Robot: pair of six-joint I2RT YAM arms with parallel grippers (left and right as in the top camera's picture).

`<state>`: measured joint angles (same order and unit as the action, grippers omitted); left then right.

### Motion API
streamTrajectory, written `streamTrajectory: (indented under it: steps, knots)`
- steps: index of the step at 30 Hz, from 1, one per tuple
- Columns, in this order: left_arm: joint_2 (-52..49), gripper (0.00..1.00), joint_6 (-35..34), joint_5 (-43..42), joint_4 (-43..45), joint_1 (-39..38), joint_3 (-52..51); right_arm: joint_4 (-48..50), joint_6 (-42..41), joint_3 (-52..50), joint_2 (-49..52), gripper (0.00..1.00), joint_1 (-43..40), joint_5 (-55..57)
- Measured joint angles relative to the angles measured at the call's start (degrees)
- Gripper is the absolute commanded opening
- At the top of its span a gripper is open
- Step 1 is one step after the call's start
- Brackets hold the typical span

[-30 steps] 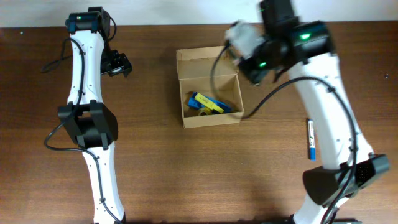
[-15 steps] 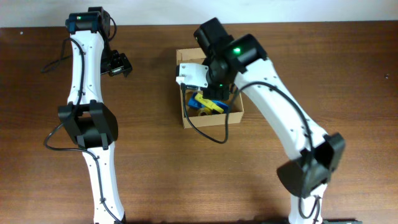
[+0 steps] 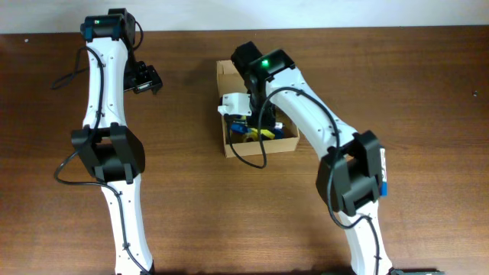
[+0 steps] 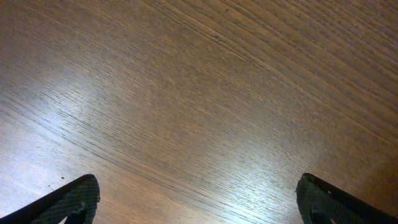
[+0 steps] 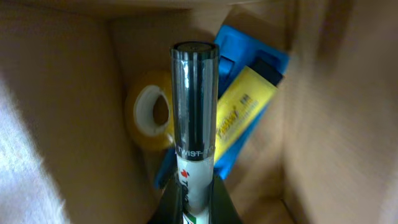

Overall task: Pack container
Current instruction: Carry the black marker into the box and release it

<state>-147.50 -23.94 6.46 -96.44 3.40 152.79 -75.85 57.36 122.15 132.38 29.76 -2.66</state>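
The container (image 3: pixel 227 73) is a tan cardboard box standing open at the table's middle. My right gripper (image 5: pixel 196 200) is shut on a white marker with a black cap (image 5: pixel 194 106), which points down into the container (image 5: pixel 68 124). On its floor lie a roll of yellow tape (image 5: pixel 149 117), a yellow highlighter (image 5: pixel 239 112) and a flat blue plastic item (image 5: pixel 233 46). In the overhead view the right arm covers much of the box, and the right gripper (image 3: pixel 246 124) hangs over its left half. My left gripper (image 3: pixel 145 79) stands open at the far left over bare wood, its fingertips (image 4: pixel 71 199) wide apart.
A white marker with a blue cap (image 3: pixel 384 182) lies on the table to the right, partly behind the right arm's elbow. The left arm stretches along the table's left side. The brown wooden table (image 3: pixel 199 206) runs all round the box.
My right arm has swung left from beside the box to over it, and the marker's tip now points inside. The left arm has not moved.
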Motion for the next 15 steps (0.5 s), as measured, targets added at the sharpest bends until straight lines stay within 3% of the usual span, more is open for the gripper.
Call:
streamTrajectory:
  steps: [7, 10, 11, 13, 15]
  knots:
    - [0.00, 1.00, 0.00, 0.00, 0.00, 0.00, 0.00, 1.33, -1.14, 0.00, 1.95, 0.05, 0.00, -0.42]
    - [0.00, 1.00, 0.00, 0.00, 0.00, 0.00, 0.00, 2.23, -1.79, -0.07, 1.95, 0.10, 0.00, -0.46]
    - [0.00, 1.00, -0.02, 0.00, 0.00, 0.00, 0.00, 2.38, -1.95, -0.09, 1.95, 0.16, 0.00, -0.48]
    - [0.00, 1.00, 0.00, 0.00, 0.00, 0.00, 0.00, 2.40, -2.32, -0.42, 1.95, 0.39, 0.00, -0.68]
    - [0.00, 1.00, 0.00, 0.00, 0.00, 0.00, 0.00, 2.38, -2.97, -0.61, 1.97, 0.43, 0.00, -0.68]
